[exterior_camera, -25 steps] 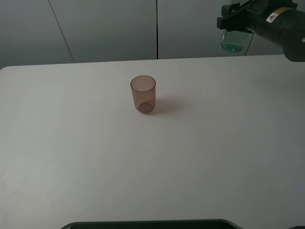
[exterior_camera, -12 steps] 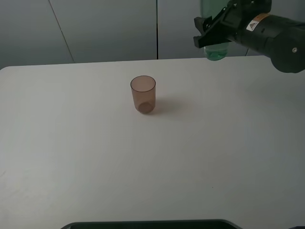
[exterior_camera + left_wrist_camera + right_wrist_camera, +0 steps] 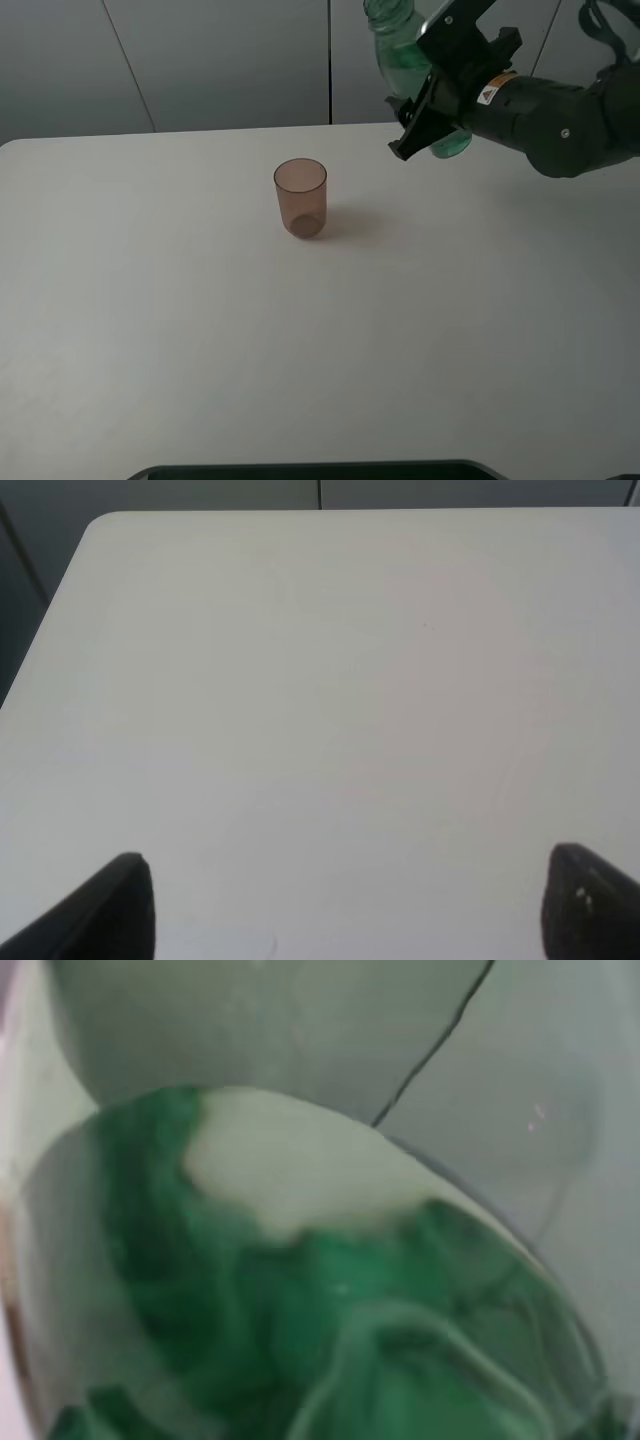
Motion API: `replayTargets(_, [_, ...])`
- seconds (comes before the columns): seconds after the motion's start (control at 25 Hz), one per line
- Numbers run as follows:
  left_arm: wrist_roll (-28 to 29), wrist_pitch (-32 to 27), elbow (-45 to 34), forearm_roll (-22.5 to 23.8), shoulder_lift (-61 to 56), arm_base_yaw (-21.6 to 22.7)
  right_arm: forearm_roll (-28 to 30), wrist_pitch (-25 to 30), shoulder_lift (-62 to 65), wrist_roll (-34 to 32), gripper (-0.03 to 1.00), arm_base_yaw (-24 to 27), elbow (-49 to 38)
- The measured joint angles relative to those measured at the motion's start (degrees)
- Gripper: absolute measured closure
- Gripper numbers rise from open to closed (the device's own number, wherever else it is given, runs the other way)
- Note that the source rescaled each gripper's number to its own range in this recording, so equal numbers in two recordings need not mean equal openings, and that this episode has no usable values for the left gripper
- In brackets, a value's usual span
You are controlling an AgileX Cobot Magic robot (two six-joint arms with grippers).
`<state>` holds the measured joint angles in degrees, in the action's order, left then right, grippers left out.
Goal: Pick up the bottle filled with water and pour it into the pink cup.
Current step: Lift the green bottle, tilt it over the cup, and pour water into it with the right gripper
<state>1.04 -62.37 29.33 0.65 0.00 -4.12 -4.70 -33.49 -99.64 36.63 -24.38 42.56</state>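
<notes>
The pink cup [image 3: 300,197] stands upright on the white table [image 3: 200,320], left of centre toward the back. My right gripper [image 3: 432,100] is shut on the green-tinted bottle [image 3: 398,52] and holds it in the air, above and to the right of the cup, tilted with its top leaning left and running out of the top of the view. The bottle [image 3: 320,1260] fills the right wrist view, with green-tinted water inside. In the left wrist view my left gripper [image 3: 345,905] is open over bare table, only its two dark fingertips [image 3: 115,905] showing. The left arm does not show in the exterior view.
The table's back edge [image 3: 200,135] runs in front of grey wall panels. The right arm's dark body [image 3: 560,115] hangs over the back right of the table. A dark edge [image 3: 320,470] lies along the front of the table.
My right gripper has carried the bottle leftward and slightly down, closer to the cup, and the bottle has tilted from upright to leaning left. The cup has not moved.
</notes>
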Motion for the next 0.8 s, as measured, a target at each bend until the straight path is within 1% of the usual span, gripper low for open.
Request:
replayTargets(0.24, [0.0,0.0,0.0,0.0,0.0,0.0,-4.1,0.1,-2.0,10.5,0.97,-0.6,0.0])
replayTargets(0.44, [0.0,0.0,0.0,0.0,0.0,0.0,-7.5,-0.1,-2.8,16.9,0.97,-0.6,0.0])
replayTargets(0.64, [0.0,0.0,0.0,0.0,0.0,0.0,-8.8,-0.5,-3.6,24.7,0.97,-0.6,0.0])
replayTargets(0.8, [0.0,0.0,0.0,0.0,0.0,0.0,-10.2,-0.5,-3.9,29.4,0.97,-0.6,0.2])
